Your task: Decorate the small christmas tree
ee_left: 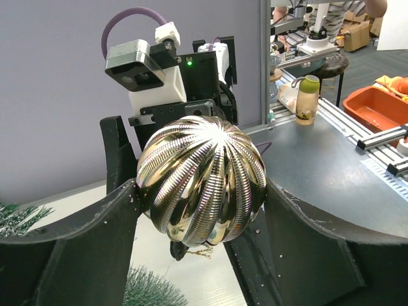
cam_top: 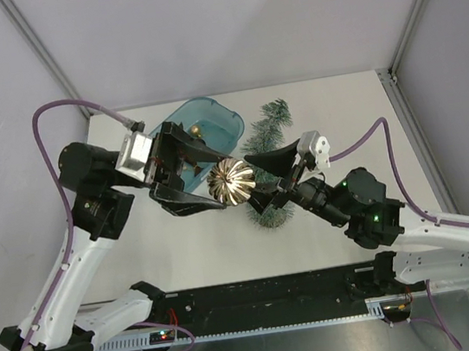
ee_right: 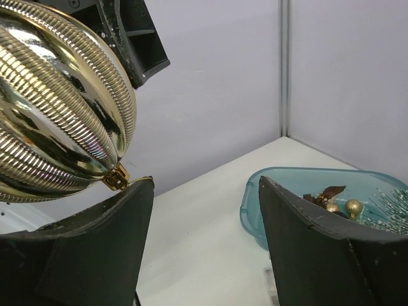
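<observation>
Holding bauble clamped in left gripper | right gripper open beside its cap | tree beneath both, tip toward table's far edge, right arm nearer

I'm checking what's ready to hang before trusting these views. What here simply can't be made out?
- Top view: the middle of the small christmas tree, hidden under the gold bauble and right arm.
- Right wrist view: whatever hangs from the cap, behind a finger of the right claw.
- Teal tub contents: the left claw covers most from above; from the right wrist they are tiny, cut off by the other finger.
</observation>
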You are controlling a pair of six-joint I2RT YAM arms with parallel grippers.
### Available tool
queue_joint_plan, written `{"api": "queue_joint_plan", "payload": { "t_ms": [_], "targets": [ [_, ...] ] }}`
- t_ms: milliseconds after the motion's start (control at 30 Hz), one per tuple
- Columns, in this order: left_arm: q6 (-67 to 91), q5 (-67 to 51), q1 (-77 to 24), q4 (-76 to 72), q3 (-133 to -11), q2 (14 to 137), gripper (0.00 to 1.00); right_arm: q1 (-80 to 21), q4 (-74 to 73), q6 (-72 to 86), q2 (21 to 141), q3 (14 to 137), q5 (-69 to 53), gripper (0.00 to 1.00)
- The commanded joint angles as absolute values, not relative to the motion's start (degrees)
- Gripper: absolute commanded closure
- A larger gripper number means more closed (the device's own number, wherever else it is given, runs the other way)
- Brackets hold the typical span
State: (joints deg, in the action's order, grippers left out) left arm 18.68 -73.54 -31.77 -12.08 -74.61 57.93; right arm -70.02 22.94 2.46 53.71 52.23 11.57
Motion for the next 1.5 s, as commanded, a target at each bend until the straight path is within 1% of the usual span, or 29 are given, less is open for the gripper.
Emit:
{"api": "queue_joint_plan", "payload": {
  "t_ms": [0,433,667,1467],
  "targets": [
    [19.3,-72.0,-31.9,-14.1,-73.9,57.5,0.92,-71.1,26.4,3.8,53.2,54.7,8.5,0.29],
    [21.0,-71.4,-31.9,-14.8,-75.0,57.5,0.92,-71.1,23.4,3.6,54.6,54.7,11.8,0.32],
    [21.0,-71.6,-31.9,-14.9,-74.3,56.8,0.93,-69.5,21.8,3.7,51.8,53.7,15.6,0.35],
    [21.7,-71.3,-31.9,-15.1,-76.7,57.0,0.93,-65.7,16.6,6.3,48.5,50.4,20.8,0.37]
  ]
}}
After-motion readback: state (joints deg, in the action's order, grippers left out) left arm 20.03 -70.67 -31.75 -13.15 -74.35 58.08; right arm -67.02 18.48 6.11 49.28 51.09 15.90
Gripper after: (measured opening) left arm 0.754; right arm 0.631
